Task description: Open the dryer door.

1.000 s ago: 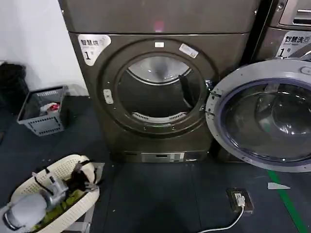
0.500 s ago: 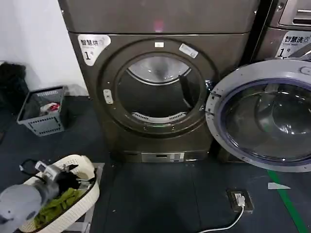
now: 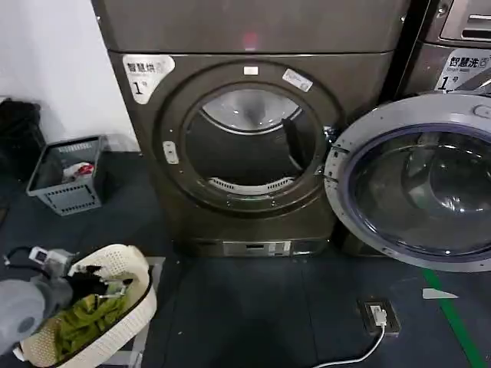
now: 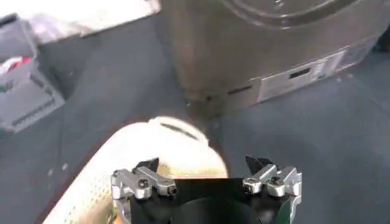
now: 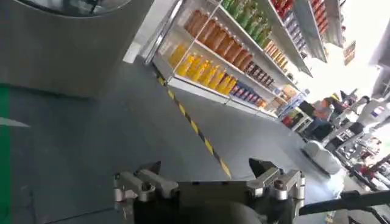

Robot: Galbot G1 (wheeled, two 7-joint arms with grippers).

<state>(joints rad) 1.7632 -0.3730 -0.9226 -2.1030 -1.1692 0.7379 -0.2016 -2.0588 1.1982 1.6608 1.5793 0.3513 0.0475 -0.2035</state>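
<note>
The dryer (image 3: 230,34) is a bronze-grey machine with a white sticker marked 1 and a wide round drum mouth (image 3: 245,146) that stands uncovered. The dryer door (image 3: 418,188) hangs swung out to the right, its pale grey inner rim and dark glass facing me. My left gripper (image 3: 103,282) is open and holds nothing, low at the left over a white laundry basket (image 3: 138,303). In the left wrist view that gripper (image 4: 202,163) hovers over the basket (image 4: 164,146), with the dryer's base (image 4: 256,55) beyond. My right gripper (image 5: 207,165) is open and empty above bare floor.
A second grey machine (image 3: 460,38) stands behind the swung door. A grey crate (image 3: 67,172) sits by the left wall. Green clothes (image 3: 88,318) fill the basket. A floor socket with a white cable (image 3: 377,314) and green tape (image 3: 456,322) lie right of centre. Stocked shelves (image 5: 213,55) stand far off.
My left arm has drawn back to the left and higher over the basket. The dryer door has stayed swung out to the right.
</note>
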